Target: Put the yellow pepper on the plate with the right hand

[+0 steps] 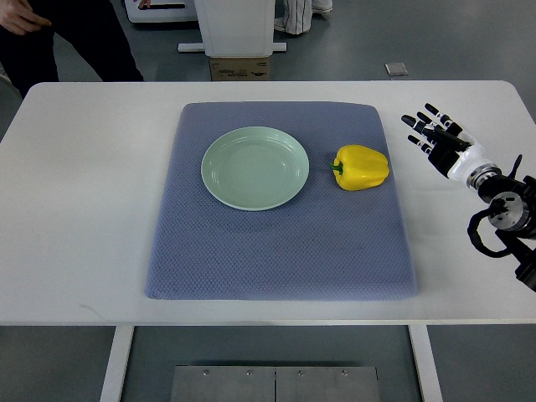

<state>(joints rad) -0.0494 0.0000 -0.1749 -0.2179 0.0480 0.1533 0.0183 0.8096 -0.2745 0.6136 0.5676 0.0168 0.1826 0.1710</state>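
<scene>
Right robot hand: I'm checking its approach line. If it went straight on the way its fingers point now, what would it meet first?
Nothing, probably: the right robot hand points up-left, passing beyond the yellow pepper over bare table, though its height is unclear.

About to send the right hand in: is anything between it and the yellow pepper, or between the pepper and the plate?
Nothing visible. The right hand, fingers spread, hovers over bare table to the right of the yellow pepper, with only table between them. The plate lies just left of the pepper, empty, a narrow strip of mat between.
</scene>
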